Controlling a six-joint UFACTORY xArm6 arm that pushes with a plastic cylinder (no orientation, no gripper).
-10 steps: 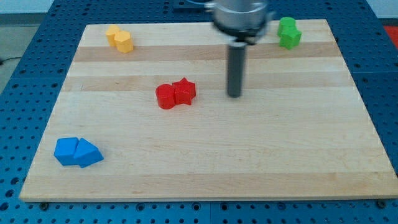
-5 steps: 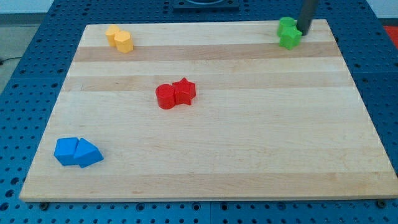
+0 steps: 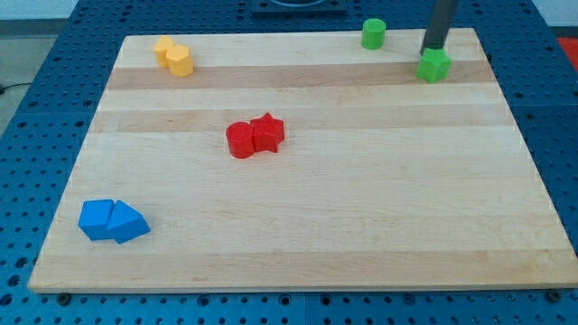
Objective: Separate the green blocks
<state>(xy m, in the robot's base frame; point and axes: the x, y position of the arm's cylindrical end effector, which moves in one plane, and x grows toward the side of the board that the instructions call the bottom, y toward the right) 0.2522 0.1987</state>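
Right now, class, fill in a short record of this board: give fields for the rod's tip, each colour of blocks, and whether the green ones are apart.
tip: my tip sits just behind the green star-like block, at the view's top right
green blocks: that block and a green cylinder, apart, a clear gap between them
yellow blocks: two, touching, top left
red blocks: two, touching, near the middle
blue blocks: two, touching, bottom left
surface: wooden board

No text, label, brand, number or sign can be read anywhere: not on the wooden board nor on the blocks.
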